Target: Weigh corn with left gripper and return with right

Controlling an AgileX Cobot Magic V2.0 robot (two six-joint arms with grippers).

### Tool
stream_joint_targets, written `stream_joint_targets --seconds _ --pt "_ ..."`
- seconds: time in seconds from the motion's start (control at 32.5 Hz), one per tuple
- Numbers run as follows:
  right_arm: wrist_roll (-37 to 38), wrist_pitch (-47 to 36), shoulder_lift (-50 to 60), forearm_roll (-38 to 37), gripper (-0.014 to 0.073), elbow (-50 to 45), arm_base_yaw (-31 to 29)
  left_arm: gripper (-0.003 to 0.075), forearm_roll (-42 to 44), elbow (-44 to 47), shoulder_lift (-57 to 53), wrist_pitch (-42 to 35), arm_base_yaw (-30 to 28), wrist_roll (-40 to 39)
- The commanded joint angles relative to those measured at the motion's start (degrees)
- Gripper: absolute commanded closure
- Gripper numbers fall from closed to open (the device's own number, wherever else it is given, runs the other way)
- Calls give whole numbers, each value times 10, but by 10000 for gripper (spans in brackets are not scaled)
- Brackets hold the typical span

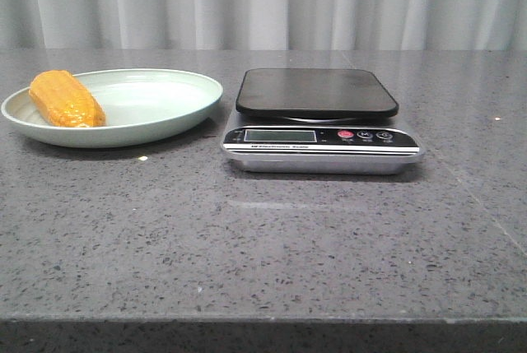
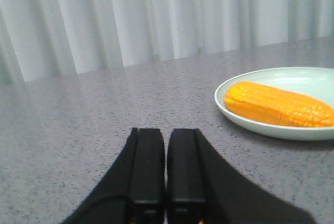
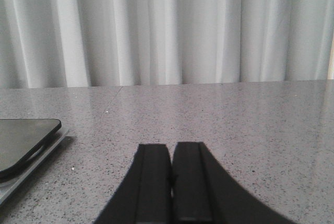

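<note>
Soft, even light falls from above and a little behind the scene; nothing is harsh. On my worktop (image 1: 263, 246) a pale streak of glare lies in front of the scale (image 1: 321, 127), and its black platform carries a dull sheen. The plate (image 1: 148, 127) and scale cast short, soft shadows toward the front camera. The corn (image 2: 279, 104) looks overbright and slightly blown in my left wrist view, its kernels smeared. My own fingers (image 2: 148, 172) (image 3: 154, 182) sit near-black with little detail. All three pictures are mildly grainy, the curtain (image 3: 167, 25) soft.
</note>
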State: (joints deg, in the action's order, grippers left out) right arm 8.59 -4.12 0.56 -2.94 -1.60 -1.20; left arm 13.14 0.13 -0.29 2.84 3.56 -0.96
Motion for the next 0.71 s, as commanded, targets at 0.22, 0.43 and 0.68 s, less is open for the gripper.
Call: stream_joint_targets --seconds 0.22,0.43,0.68 --pt "-7 -50 10 -1 443 5 -2 594 35 5 -11 -60 4 2" --pt "-7 -50 10 -1 443 5 -2 594 -69 -2 -11 -326 4 -5" --pt "-7 -50 10 -1 443 5 -2 594 -37 -179 19 -114 4 -42"
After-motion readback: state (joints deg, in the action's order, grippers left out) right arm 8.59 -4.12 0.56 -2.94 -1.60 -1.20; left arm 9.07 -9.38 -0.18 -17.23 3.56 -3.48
